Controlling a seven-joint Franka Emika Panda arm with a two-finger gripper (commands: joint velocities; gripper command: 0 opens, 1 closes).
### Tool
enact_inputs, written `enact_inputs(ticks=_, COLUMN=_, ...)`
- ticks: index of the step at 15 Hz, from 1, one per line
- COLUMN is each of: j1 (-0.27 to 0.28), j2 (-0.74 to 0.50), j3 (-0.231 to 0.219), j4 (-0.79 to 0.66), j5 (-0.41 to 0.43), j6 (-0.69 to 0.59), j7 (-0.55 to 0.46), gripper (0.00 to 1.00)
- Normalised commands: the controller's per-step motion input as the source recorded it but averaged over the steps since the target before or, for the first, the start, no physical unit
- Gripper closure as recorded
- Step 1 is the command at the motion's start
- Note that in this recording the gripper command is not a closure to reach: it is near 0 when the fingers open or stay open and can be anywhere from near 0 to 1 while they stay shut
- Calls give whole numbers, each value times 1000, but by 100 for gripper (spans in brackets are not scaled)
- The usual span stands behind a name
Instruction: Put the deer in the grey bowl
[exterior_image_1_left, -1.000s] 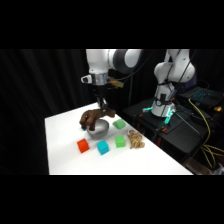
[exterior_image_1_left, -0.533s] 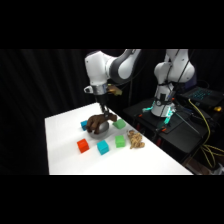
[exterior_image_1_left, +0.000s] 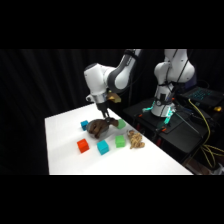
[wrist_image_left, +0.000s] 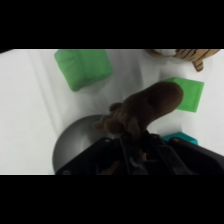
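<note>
Small round grey metallic bowl (wrist_image_left: 75, 142) half covered by the dark brown toy deer (wrist_image_left: 145, 107) and the black gripper linkage; in the side view not separable from the deer. Striped tan toy figure (wrist_image_left: 192, 56) cut off at the wrist view's top. Teal cube (wrist_image_left: 182, 138) mostly hidden behind the linkage.

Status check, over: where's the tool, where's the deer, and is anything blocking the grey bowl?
Tool low over the grey bowl. Deer lying across the bowl's rim, under the tool. Grip closed on the deer. Nothing blocking; green cube sits clear of the bowl.
</note>
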Motion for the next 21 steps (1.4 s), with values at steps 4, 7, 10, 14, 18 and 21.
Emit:
enact_inputs(ticks=4, j1=-90, j2=-67, j3=-52, j4=183, j5=83, j6=-201, j7=-93, gripper=0)
enact_inputs(ticks=7, j1=-68, j2=-164, j3=-54, j4=180, j5=56, j6=-296, j7=-101, gripper=0)
enact_inputs(ticks=10, j1=-27, j2=-258, j3=-35, j4=157, j5=15, j6=-372, j7=-90, gripper=0)
enact_inputs(ticks=14, j1=-34, j2=-482, j3=-49, j4=120, j5=-42, j6=-465, j7=-138, gripper=0)
enact_inputs(ticks=18, j1=-13, j2=-398, j3=-33, j4=224, j5=-157, j6=-455, j7=12, gripper=0)
enact_inputs(ticks=21, j1=9, j2=-52, j3=14, j4=313, j5=-162, j6=-303, j7=136, gripper=0)
